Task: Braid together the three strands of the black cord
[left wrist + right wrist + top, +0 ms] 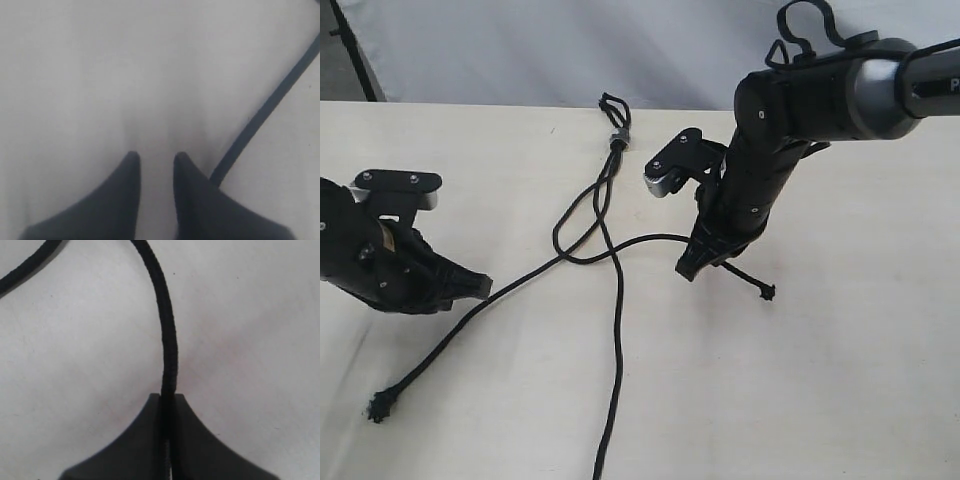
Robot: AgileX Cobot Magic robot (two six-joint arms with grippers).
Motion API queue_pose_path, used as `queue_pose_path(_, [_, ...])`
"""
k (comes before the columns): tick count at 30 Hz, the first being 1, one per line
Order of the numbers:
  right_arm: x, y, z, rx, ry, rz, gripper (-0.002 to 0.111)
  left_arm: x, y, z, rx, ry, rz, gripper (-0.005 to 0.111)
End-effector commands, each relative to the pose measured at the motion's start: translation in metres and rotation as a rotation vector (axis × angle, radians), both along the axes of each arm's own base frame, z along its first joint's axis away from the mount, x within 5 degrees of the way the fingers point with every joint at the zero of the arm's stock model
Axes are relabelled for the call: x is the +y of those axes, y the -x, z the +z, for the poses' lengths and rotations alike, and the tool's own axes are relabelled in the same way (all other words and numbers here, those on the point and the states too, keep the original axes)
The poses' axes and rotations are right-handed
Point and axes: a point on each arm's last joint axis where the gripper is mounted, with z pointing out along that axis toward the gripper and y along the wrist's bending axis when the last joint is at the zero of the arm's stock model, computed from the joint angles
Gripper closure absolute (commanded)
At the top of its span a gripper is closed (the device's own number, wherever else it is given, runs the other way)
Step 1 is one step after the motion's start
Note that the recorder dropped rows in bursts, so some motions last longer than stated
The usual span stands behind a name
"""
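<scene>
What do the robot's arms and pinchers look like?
The left arm and right arm are chunky and black. The right one has a grey metal sleeve with black cables looping above. The left gripper and right gripper have pointed matte black fingers.

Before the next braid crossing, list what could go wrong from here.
1. The left gripper stands open with the nearby strand beside its fingers, not between them; closing now would probably miss it.
2. The right gripper pinches the held strand close to its knotted tip; a pull might slip it free.
</scene>
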Motion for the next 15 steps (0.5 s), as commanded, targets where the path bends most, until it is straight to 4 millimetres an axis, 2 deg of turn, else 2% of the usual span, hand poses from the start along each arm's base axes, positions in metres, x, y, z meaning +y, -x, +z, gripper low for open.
queue_pose_path(1, [-0.002,-0.001,0.001,0.003,0.000,-0.010,0.109,0.000,0.001,-0.008,0.033,0.022,0.021,0.107])
queue_pose_path(15, [-0.002,0.000,0.001,0.005,0.001,-0.010,0.109,-0.014,0.008,-0.001,0.076,0.161,0.163,0.106])
